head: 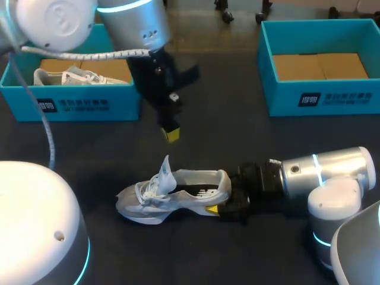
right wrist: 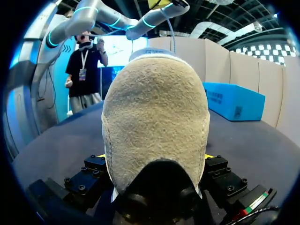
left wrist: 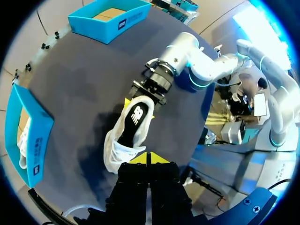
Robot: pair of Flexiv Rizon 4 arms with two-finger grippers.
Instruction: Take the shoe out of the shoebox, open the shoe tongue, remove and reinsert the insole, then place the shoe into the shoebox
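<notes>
A grey-white shoe (head: 160, 199) lies on its sole on the dark table, toe to the left, with its tongue (head: 165, 172) pulled upright. A black insole (left wrist: 136, 117) lies inside it. My right gripper (head: 227, 193) comes in low from the right and is shut on the heel (right wrist: 154, 122), one yellow-tipped finger (head: 211, 209) on each side. Above and behind the shoe hangs my left gripper (head: 172, 135), shut and empty, its tips pressed together (left wrist: 146, 158) near the tongue.
A blue shoebox (head: 71, 98) at the back left holds a second white shoe (head: 65, 76). Another blue shoebox (head: 320, 98) at the back right shows only its cardboard floor. Bare dark table lies between the boxes and the shoe.
</notes>
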